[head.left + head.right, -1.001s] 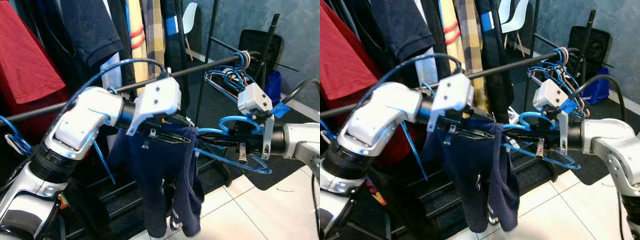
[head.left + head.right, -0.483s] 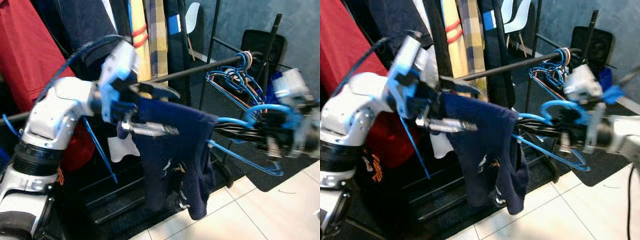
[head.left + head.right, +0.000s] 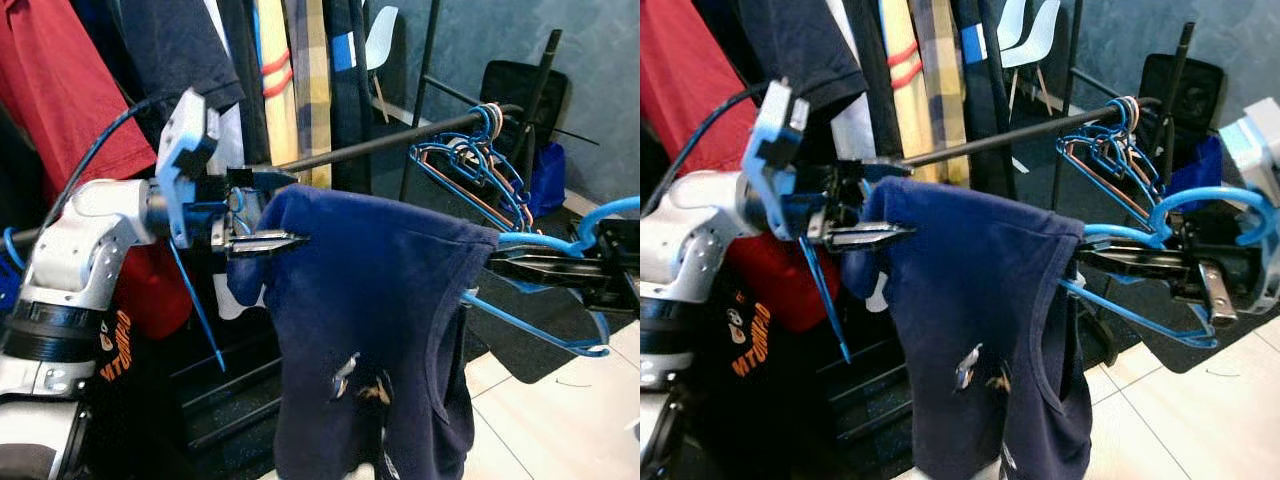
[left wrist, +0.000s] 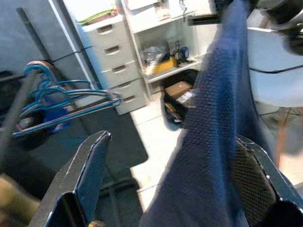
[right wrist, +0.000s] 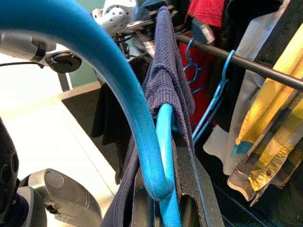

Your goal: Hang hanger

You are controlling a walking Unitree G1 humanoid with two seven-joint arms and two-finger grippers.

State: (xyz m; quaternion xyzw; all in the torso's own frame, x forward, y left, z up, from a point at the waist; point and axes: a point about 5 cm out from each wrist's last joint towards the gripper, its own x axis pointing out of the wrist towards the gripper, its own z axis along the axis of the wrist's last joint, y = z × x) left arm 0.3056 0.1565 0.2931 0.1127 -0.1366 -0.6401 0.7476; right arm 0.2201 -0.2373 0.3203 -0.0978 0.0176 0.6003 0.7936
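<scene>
A: From the head views, where does the job stand?

B: The navy shirt (image 3: 370,330) is stretched in front of the rail (image 3: 400,140), not yet hung. The right gripper (image 3: 1140,262) is closed on the blue hanger (image 3: 1200,215), which lies level, below the rail, its hook free. The left gripper (image 3: 262,212) is open around the shirt's far shoulder just below the rail. I'd judge the dressing step only partly done; next the shirt must be drawn further onto the hanger.

A: And the left wrist view?

B: The fingers (image 4: 87,172) look spread with cloth between, though blur makes the grip uncertain. Spare hangers (image 4: 61,101) dangle from the rail's end.

A: The right wrist view?

B: The jaws clamp the hanger's neck, shirt draped across it, short of the rail.
</scene>
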